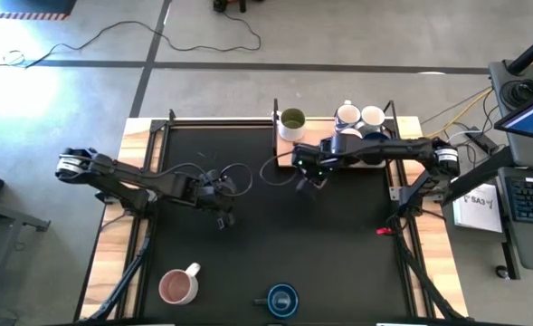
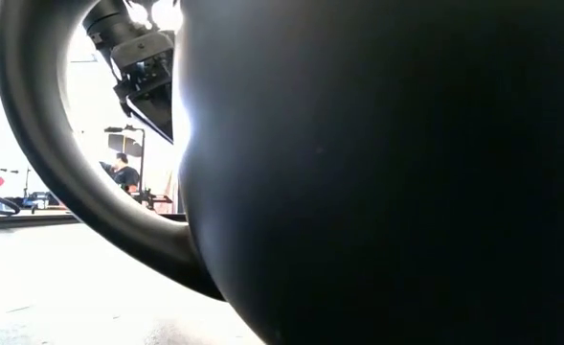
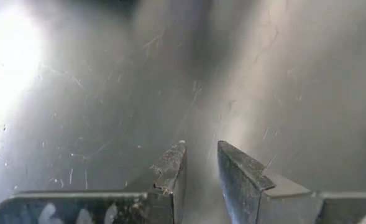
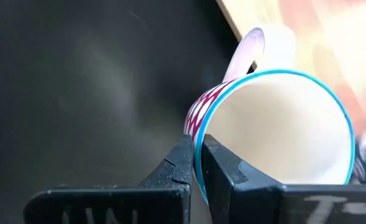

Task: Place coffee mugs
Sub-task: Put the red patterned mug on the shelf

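Note:
My right gripper [image 1: 308, 174] hovers over the black mat just near the wooden board and is shut on a mug [image 4: 276, 130] that is white inside, with a blue rim and a pink-and-white patterned outside. My left gripper [image 1: 221, 215] is over the mat's middle, narrowly open [image 3: 201, 152] and holding nothing. A green-inside mug [image 1: 292, 122] and two white mugs [image 1: 360, 115] stand on the board. A pink mug [image 1: 178, 286] and a dark blue mug [image 1: 282, 299] stand at the near edge. My right gripper pinches the patterned mug by its rim [image 4: 202, 112], on the side away from the handle [image 4: 251, 46]. One finger [image 4: 223, 165] is inside the cup and the other [image 4: 179, 162] outside. The mug's mouth is tilted toward the wrist camera. Whether it touches the mat I cannot tell.
The dark blue mug [image 2: 377, 172] fills the low view; through its handle loop [image 2: 61, 192] a gripper and a far-off person show. The wooden board [image 1: 289, 145] runs along the mat's far edge. A dark mug [image 1: 375, 136] also sits there.

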Controlling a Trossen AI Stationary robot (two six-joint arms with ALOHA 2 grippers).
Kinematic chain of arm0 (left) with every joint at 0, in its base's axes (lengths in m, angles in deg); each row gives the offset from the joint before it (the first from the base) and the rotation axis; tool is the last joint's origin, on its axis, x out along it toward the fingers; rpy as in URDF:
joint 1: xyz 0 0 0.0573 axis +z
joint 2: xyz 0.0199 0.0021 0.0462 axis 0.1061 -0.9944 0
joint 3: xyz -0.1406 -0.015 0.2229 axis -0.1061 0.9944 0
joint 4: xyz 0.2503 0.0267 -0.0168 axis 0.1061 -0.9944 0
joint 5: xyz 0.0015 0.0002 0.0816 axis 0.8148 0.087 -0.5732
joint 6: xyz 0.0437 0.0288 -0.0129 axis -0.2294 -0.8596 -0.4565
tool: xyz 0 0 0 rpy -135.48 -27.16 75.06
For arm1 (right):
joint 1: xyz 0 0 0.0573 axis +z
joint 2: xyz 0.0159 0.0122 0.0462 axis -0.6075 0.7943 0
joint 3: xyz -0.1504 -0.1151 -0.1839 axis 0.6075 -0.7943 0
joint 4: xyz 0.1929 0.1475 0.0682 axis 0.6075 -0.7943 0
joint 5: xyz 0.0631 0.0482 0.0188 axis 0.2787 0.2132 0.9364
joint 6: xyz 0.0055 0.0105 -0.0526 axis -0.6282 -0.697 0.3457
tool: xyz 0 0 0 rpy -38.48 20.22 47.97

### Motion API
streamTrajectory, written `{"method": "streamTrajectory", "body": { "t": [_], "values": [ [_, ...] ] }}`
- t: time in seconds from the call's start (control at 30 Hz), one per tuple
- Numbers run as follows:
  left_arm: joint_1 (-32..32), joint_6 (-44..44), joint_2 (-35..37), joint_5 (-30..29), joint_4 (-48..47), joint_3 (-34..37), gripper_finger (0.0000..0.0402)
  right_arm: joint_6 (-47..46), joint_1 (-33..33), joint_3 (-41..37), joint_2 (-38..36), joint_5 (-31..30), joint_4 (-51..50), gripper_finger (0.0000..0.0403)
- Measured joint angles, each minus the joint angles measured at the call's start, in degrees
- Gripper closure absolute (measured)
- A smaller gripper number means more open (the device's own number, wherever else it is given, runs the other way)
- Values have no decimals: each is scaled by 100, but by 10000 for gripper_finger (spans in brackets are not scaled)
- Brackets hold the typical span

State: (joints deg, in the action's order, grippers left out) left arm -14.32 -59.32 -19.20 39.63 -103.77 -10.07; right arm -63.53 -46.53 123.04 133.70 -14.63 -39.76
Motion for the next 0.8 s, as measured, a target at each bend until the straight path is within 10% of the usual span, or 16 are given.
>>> {"method": "streamTrajectory", "body": {
  "t": [0.8],
  "values": [
    [9, -173, 1337, -52, 549, 1412, 330, -1027, -1297, 317, -135, -427, 141, 390]
  ]
}}
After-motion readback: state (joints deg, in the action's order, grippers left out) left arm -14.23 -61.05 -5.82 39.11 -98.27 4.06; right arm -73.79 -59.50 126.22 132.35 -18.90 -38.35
